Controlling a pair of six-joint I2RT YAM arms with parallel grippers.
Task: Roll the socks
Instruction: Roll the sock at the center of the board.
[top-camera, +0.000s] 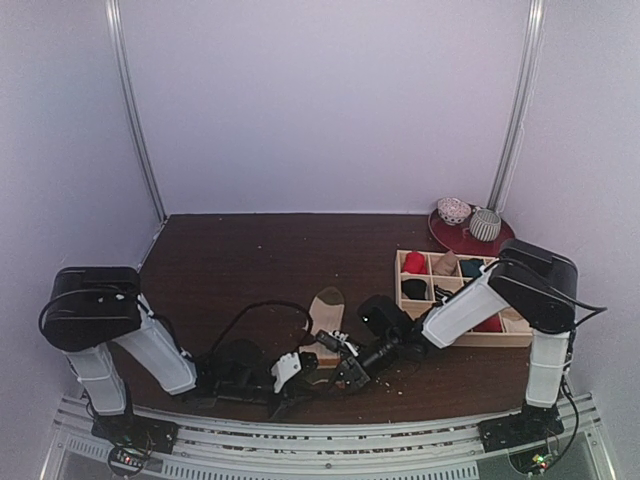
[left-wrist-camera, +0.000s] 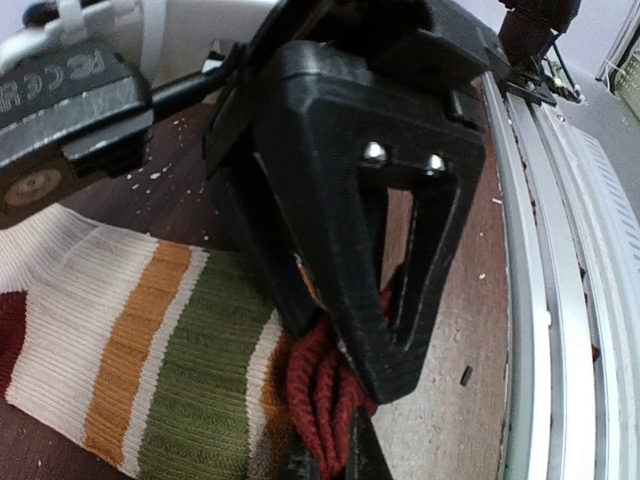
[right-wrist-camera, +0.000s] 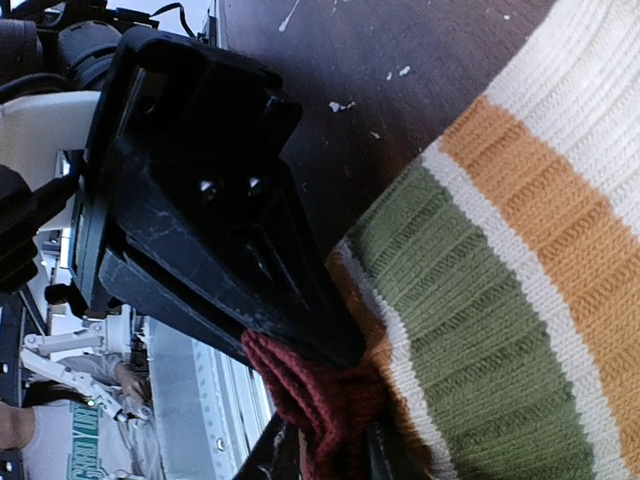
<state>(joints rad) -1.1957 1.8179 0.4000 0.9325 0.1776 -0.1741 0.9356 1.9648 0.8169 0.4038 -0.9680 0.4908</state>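
Note:
The long tan sock lies flat on the dark table, brown toe pointing away and cuff end toward the arms. Close up it is cream with orange and green stripes and a dark red cuff. My left gripper is shut on that cuff in the left wrist view. My right gripper pinches the same red cuff right beside it, in the right wrist view. The sock's striped leg spreads out behind. The short black sock does not show clearly.
A wooden compartment tray at the right holds rolled bundles, red, teal and a black one. Behind it a red plate carries two patterned balls. A metal rail runs along the near edge.

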